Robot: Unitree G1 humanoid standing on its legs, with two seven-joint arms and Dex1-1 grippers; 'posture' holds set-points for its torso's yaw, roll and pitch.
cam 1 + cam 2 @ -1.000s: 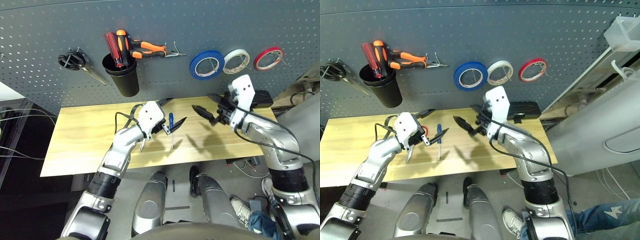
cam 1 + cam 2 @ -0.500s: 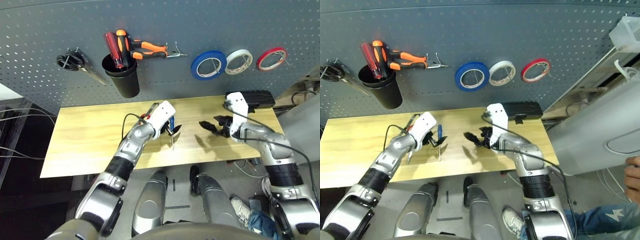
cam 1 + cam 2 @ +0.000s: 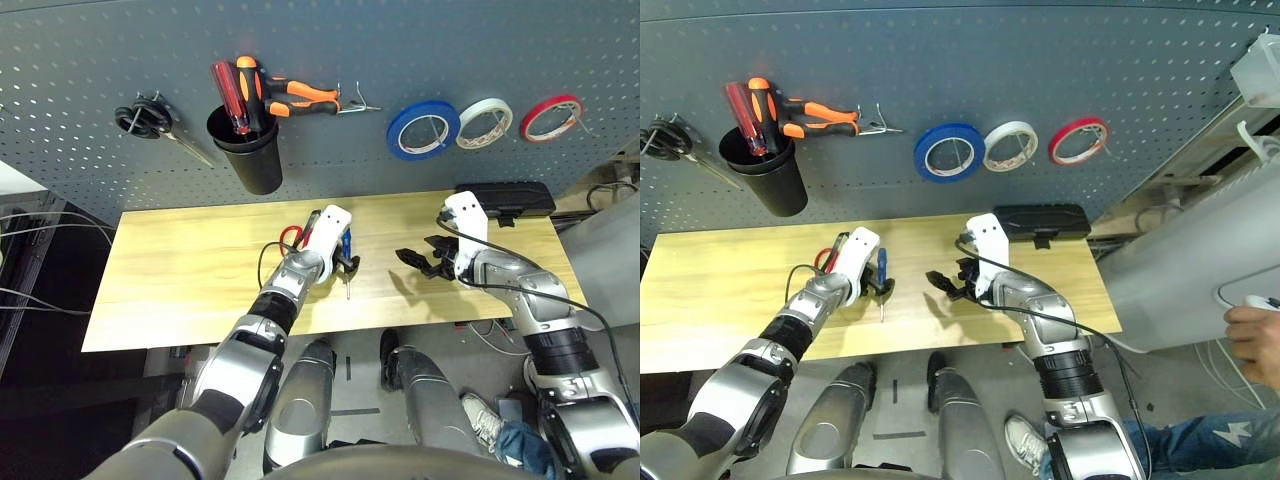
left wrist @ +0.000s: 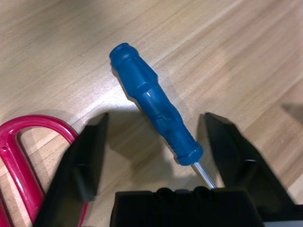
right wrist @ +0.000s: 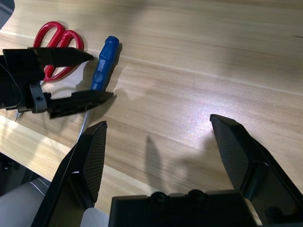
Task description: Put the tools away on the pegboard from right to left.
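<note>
Blue screwdriver (image 4: 156, 104) lies on the wood between the left pincer's (image 4: 154, 156) spread fingers.

Left eye view: grey-blue pegboard (image 3: 330, 40), top; blue tape roll (image 3: 397, 135), orange-black pliers (image 3: 305, 107), hung. Tabletop (image 3: 160, 280), centre: blue-handled screwdriver (image 4: 156, 106), red-handled scissors (image 4: 22, 177), lying.

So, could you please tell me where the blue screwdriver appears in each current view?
Left eye: blue screwdriver, centre, beside the left pincer.
Right eye: left of centre, on the table.
Left wrist: centre, handle between the pincer's fingers.
Right wrist: upper left, by the other pincer.
Shared landmark: red scissors.
</note>
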